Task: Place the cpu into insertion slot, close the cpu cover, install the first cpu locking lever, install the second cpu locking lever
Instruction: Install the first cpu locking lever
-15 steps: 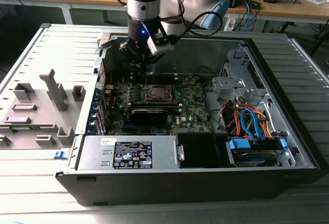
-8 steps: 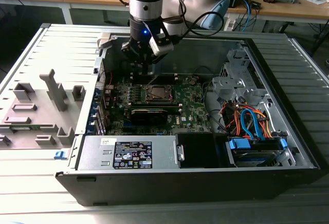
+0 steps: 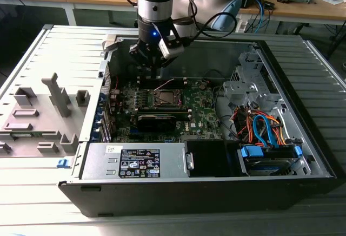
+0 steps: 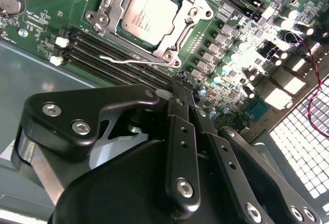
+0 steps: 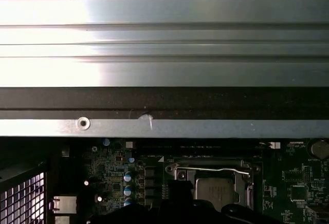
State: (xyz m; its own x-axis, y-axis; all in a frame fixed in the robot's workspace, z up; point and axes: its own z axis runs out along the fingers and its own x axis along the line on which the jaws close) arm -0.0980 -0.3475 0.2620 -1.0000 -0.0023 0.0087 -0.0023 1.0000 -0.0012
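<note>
One cpu [image 4: 146, 14] sits under one cpu cover [image 4: 181, 26] on one motherboard [image 3: 203, 109]. Beside the cover run two locking levers [image 4: 128, 57], and one pincer [image 4: 177, 88] hangs nearby.

A ribbed grey metal bench [image 3: 65, 46] fills the foreground, brightly lit, while wooden desks [image 3: 319, 10] (strewn with cables [image 3: 259, 3] and small parts) line the back over a dark floor [image 3: 16, 30].

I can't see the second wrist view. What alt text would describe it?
The robot's black hand hangs above a green motherboard, its fingers pressed together with nothing between them. Beyond the fingertips, the cpu sits in its socket under the silver cpu cover, beside a thin wire locking lever.
</note>
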